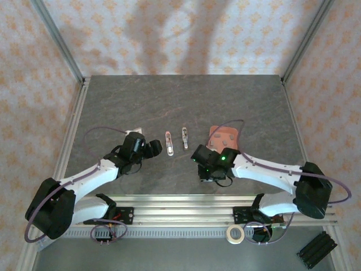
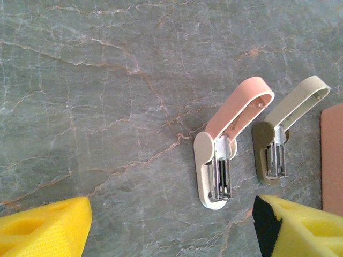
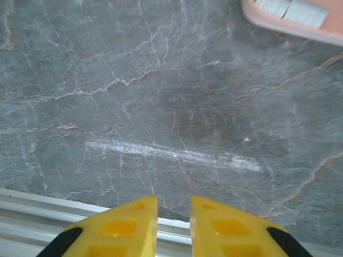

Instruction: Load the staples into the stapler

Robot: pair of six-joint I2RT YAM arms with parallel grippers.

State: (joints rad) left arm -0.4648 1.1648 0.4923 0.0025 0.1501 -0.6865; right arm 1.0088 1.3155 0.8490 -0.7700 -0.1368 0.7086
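Observation:
The stapler (image 2: 225,144) lies open on the stone table, its pale pink lid swung up to the right and its silver channel (image 2: 221,176) bare. From above it is the left one (image 1: 168,143) of two small staplers. My left gripper (image 2: 171,230) hangs open just short of it, its yellow fingers (image 2: 43,227) far apart with nothing between them; from above it sits left of the stapler (image 1: 151,148). Silvery staples (image 3: 292,8) lie in a salmon-pink tray (image 3: 278,24). My right gripper (image 3: 174,201) is shut to a narrow gap and empty, near the table's front edge (image 1: 204,169).
A second open stapler with a beige lid (image 2: 278,139) lies just right of the pink one (image 1: 184,138). The pink tray (image 1: 224,138) is right of both. A metal rail (image 3: 32,206) runs along the near table edge. A tape roll (image 1: 235,233) lies beyond it.

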